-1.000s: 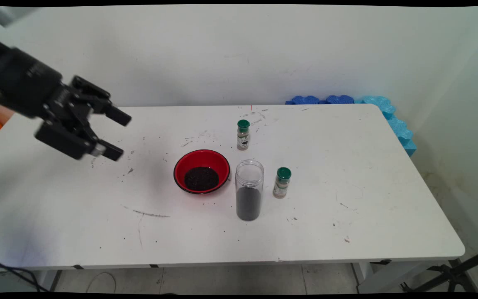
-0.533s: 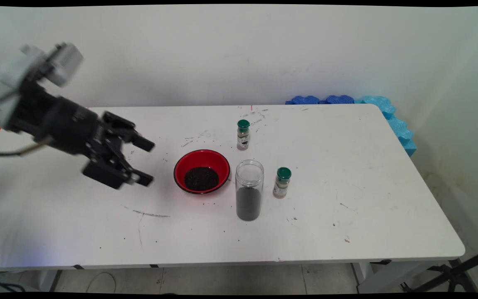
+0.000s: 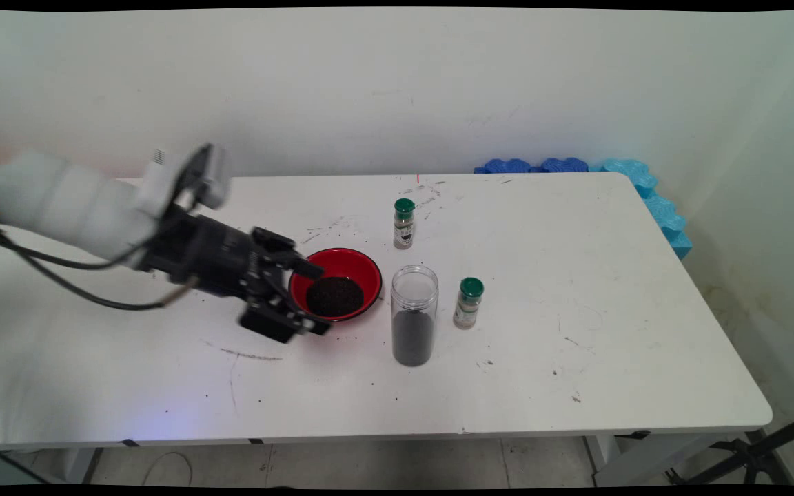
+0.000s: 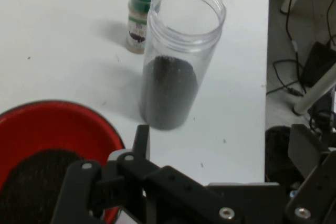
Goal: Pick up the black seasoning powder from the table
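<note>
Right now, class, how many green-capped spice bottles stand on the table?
2. One spice bottle stands behind the red bowl, nearer the wall. The other spice bottle stands just right of the clear jar. None seem hidden.

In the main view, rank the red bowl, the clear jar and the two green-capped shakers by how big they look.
1. Red bowl and clear jar: the bowl looks wider, the jar taller; too close to rank.
2. The two green-capped shakers, far one and near one: both look alike; any difference may be camera distance.
</note>
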You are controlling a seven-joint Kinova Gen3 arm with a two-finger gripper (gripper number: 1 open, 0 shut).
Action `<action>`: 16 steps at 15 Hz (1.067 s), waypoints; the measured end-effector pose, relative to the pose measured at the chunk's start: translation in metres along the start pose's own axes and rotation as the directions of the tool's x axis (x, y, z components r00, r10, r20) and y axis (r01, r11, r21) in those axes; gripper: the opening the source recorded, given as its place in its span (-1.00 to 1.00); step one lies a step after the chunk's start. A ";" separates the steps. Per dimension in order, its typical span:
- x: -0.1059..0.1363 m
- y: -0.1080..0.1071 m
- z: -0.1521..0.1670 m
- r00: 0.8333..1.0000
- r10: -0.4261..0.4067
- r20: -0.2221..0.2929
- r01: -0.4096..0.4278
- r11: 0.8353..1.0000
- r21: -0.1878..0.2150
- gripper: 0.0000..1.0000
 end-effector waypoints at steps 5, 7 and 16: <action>0.003 -0.011 0.056 1.000 0.003 -0.021 -0.003 1.000 0.002 1.00; 0.003 -0.015 0.073 1.000 0.003 -0.024 -0.003 1.000 0.002 1.00; 0.005 -0.029 0.121 1.000 0.003 -0.029 -0.003 1.000 -0.020 1.00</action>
